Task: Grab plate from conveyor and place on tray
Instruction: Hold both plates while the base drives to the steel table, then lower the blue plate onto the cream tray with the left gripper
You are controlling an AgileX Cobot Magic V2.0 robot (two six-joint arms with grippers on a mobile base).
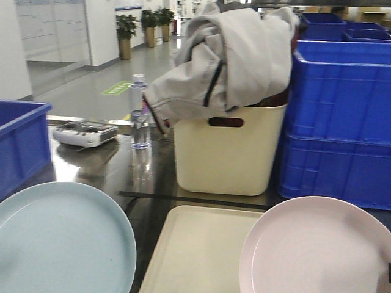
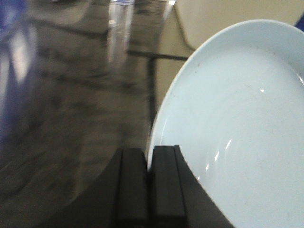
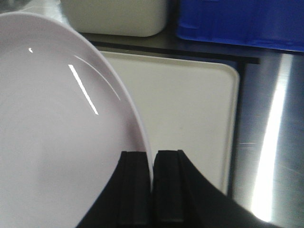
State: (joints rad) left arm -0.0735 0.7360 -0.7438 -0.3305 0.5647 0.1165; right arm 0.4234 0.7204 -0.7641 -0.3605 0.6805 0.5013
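**Now the pink plate hangs at the tray's edge**

Right, nearest first: the right gripper [image 3: 152,159] has its two black jaws pinched on the rim of the smooth, round, pale pink plate [image 3: 57,133], with the rim slotted into the thin gap between them. The wrist reaches forward and low, fingers pointing out across the flat cream rectangular plastic tray [image 3: 190,114]. The plate fans out to the left of the jaws. In the front view it sits low on the right, its left edge overlapping the tray's right side. I cannot tell whether it touches the tray or rides just above it.

The conveyor is out of every view, so I judge the grab done and the carry almost done. This is the placing step. The next move calls for shifting the plate left until it sits inside the low rim, lowering it flat, then parting the jaws.

Across the way, the left gripper [image 2: 148,159] is likewise clamped, on the rim of a round pale blue plate [image 2: 237,118] held above the dark glossy tabletop [image 2: 71,104], left of the tray.

Further back, a tall cream tub [image 1: 226,152] draped with a grey jacket [image 1: 232,55] stands just behind the tray. Stacked blue crates [image 1: 342,116] are on its right and a clear water bottle [image 1: 140,116] on its left.
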